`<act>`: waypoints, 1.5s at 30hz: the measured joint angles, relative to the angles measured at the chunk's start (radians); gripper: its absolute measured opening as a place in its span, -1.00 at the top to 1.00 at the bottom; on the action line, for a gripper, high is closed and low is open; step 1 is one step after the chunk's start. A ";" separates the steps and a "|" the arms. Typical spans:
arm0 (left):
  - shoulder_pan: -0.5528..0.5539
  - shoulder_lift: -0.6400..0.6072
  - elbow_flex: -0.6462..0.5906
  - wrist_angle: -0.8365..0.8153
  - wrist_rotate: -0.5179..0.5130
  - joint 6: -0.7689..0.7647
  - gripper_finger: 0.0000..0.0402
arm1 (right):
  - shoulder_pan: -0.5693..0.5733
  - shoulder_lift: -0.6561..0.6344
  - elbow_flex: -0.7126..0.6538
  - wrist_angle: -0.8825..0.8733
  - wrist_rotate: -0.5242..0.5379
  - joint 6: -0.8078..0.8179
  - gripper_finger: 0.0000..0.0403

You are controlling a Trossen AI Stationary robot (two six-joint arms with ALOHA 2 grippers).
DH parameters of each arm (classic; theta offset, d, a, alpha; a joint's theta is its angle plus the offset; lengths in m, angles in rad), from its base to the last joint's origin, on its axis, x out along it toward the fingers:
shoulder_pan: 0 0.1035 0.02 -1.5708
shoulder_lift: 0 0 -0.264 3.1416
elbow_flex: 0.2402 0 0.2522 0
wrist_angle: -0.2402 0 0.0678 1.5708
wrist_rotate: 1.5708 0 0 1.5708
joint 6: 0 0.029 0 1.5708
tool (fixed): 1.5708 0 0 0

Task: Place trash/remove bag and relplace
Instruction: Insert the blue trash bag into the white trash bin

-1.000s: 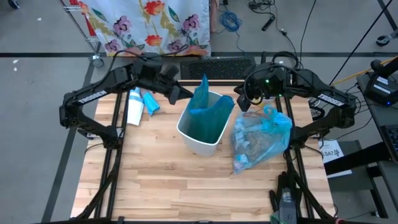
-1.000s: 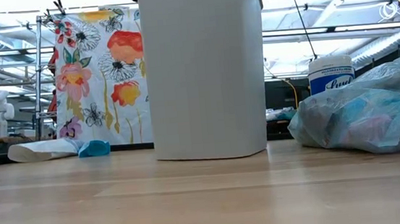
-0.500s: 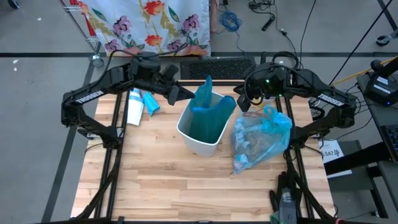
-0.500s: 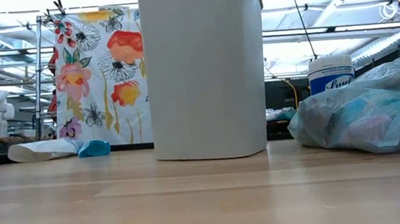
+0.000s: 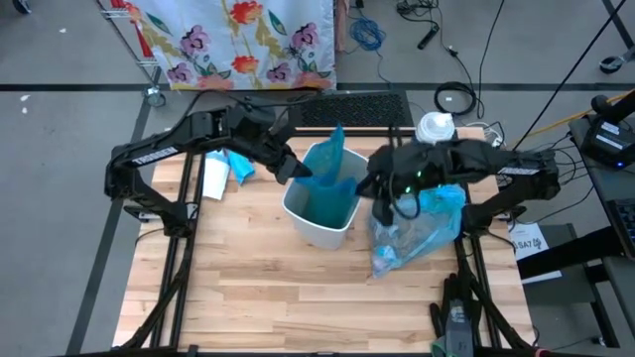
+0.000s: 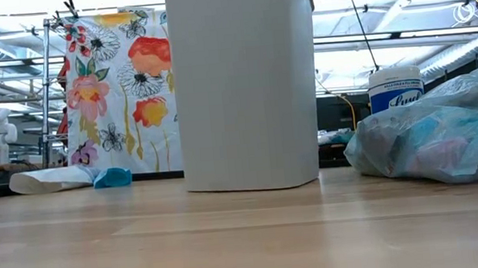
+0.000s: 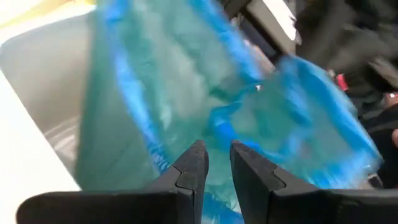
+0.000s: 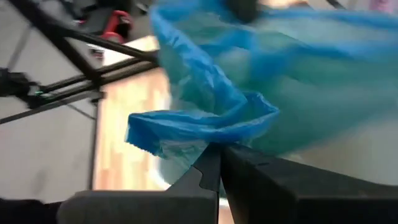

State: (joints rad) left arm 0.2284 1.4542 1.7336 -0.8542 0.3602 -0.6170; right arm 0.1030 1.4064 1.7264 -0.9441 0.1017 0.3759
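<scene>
High view, near to far: bare worktop [image 5: 298,297] up front, then the white bin [image 5: 319,210] mid-table with the teal-green replacement bag [image 5: 330,178] half seated in it. Just beside the bin, on the right arm's side, lies the full pale-blue bag [image 5: 417,223], trash visible through the film, already pulled out. Left hand [image 5: 298,171] is at the bin's rim, nearly closed, not yet pinching the liner's edge. Right hand [image 5: 369,184] is at the opposite rim, fully closed on a fold of the same liner. Probably about to hold opposite edges to stretch the mouth open over the rim. Farther back: a white-and-blue roll [image 5: 223,169] and a white tub [image 5: 435,127].
</scene>
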 joint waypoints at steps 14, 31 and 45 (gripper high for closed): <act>-0.001 -0.002 0.000 -0.208 -0.052 0.341 0.95 | 0.186 0.150 0.000 0.219 0.211 0.188 1.00; -0.016 -0.062 -0.001 -0.237 -0.072 0.550 0.99 | 0.199 0.322 0.503 0.072 0.629 0.207 1.00; -0.016 -0.062 -0.001 -0.156 -0.046 0.581 1.00 | 0.000 0.498 0.588 -0.176 0.339 0.376 1.00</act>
State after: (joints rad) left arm 0.2122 1.3922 1.7329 -1.0098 0.3138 -0.0360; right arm 0.1028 1.9043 2.3142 -1.1201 0.4411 0.7521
